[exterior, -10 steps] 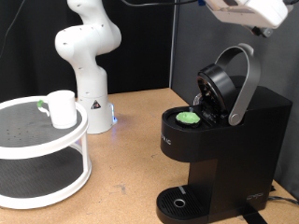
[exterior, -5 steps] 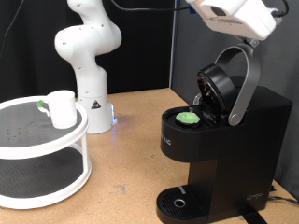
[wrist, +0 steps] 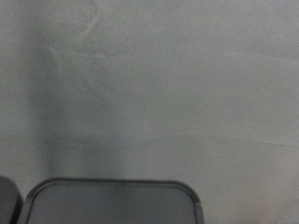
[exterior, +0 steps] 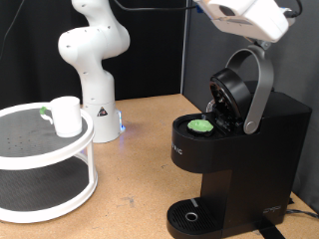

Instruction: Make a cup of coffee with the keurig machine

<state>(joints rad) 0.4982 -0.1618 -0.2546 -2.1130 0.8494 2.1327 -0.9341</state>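
keurig machine (exterior: pixel 239 149) work, read across the exterior view from left to right. cup (exterior: pixel 66 116): stands upright on the top tier of the white two-tier stand (exterior: pixel 40 174) at the left, well apart from the machine. judged light, rigid, glazed and slippery, breakable; best taken across the rim or body wall. keurig machine: at the right, lid handle (exterior: pixel 261 90) raised, green-topped pod (exterior: pixel 202 126) seated in the open chamber, drip base (exterior: pixel 191 215) unoccupied. judged heavy and stable; the arched handle is the stiff grasp point. gripper (exterior: pixel 247 12): above the raised handle at the top edge; finger spread cannot be determined, nothing visibly held. the wrist view shows only a blurred pale surface.
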